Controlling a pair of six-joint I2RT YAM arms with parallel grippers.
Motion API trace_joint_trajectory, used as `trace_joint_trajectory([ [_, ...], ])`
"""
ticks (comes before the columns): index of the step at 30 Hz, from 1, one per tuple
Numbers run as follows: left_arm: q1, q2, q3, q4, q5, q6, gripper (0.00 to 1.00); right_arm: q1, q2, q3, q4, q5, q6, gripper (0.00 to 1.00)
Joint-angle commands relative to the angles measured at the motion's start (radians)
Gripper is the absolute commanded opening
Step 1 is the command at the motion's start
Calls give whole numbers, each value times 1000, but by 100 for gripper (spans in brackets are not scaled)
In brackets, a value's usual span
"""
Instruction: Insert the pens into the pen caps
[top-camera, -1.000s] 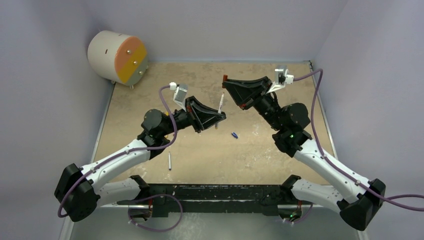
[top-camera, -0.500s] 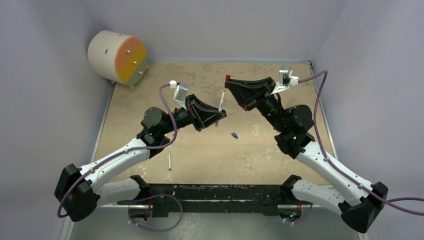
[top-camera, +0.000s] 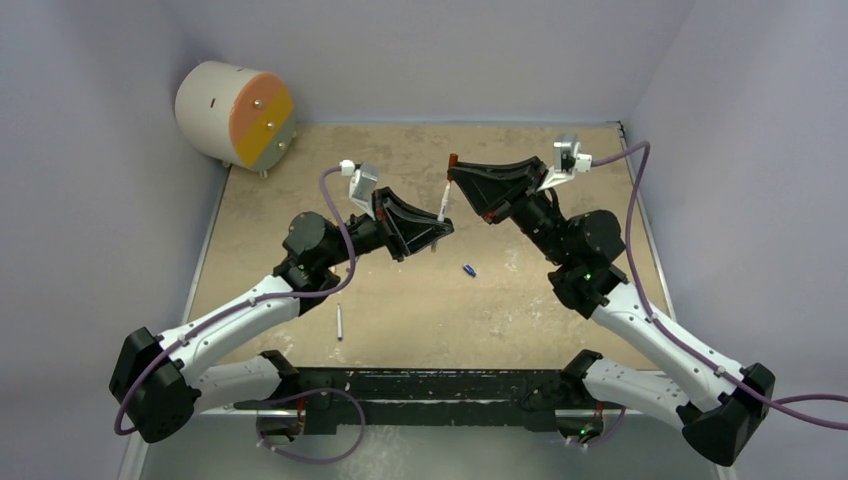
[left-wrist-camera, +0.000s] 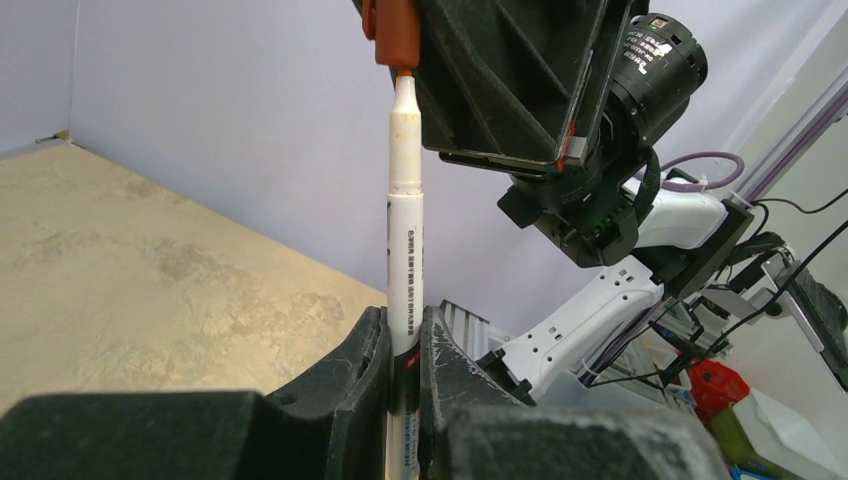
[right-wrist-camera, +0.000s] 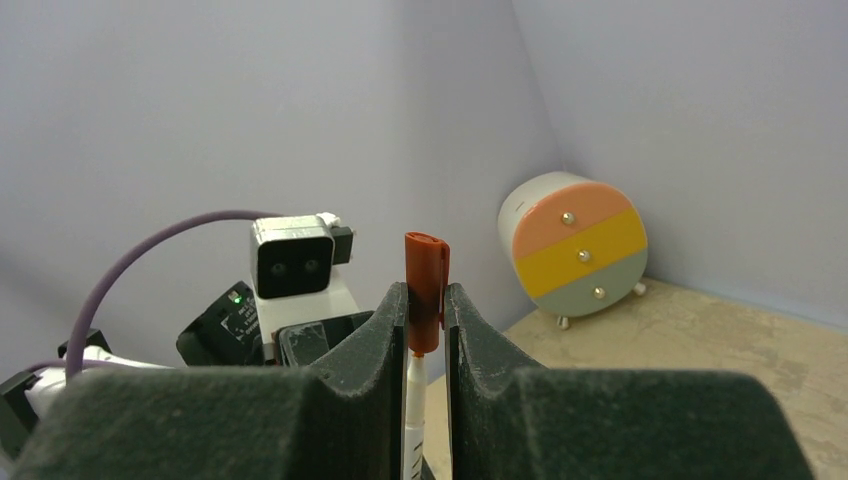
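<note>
1. Our left hand (left-wrist-camera: 404, 345) clamps a pen (left-wrist-camera: 405, 230) upright over the surface (top-camera: 300, 170), well clear of its edges.
2. Our right hand (right-wrist-camera: 427, 315) pinches the red-brown cap (right-wrist-camera: 425, 275) at the pen's tip.
3. We cannot tell whether the tip is inside.

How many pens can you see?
2. One pen held in the left gripper, tip at the red-brown cap; another pen lies on the table near the front edge. Others may be hidden.

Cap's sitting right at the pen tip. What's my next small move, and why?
Probably ease the right gripper along the pen toward the left gripper, seating the red-brown cap. The pen's orange tip sits just at the cap's mouth, seemingly lined up, with the white nib section not yet covered.
</note>
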Motion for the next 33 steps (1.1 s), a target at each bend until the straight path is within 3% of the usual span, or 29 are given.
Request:
trace_joint_trajectory([
  [1,-4,-6,49,2,-7,42,0,-2,-22,-9,26,-30,9,0],
  [15,-4,-32,82,-92,-89,163,0,-1,-52,-43,17,-31,38,0],
  [33,-4,-48,105,-65,-52,159,0,-1,-30,-43,3,-31,50,0],
])
